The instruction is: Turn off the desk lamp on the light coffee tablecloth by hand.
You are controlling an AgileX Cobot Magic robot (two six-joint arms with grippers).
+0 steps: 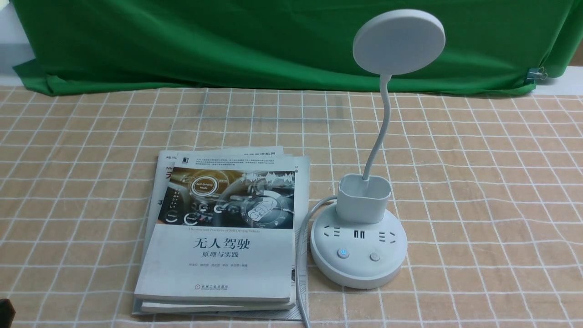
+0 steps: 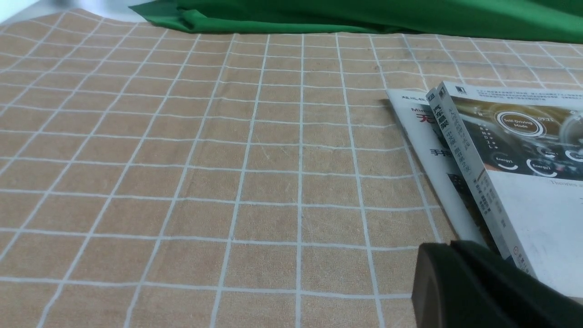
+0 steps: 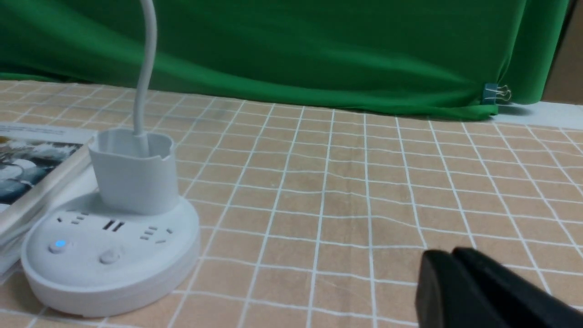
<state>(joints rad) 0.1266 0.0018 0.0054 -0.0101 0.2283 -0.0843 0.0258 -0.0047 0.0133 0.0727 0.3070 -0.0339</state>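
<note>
All three views are evenly and brightly lit, soft and diffuse, with no hard glare. In the front view the desk lamp casts only a faint, short shadow on the light coffee tablecloth; one of its base buttons glows blue. The stack of books shows a mild sheen on its glossy cover. The front view is sharp across the frame. Both wrist views are slightly soft, and the dark jaws at their near corner appear as blurred, featureless black shapes. The green backdrop shows gentle shading along its folds.
</note>
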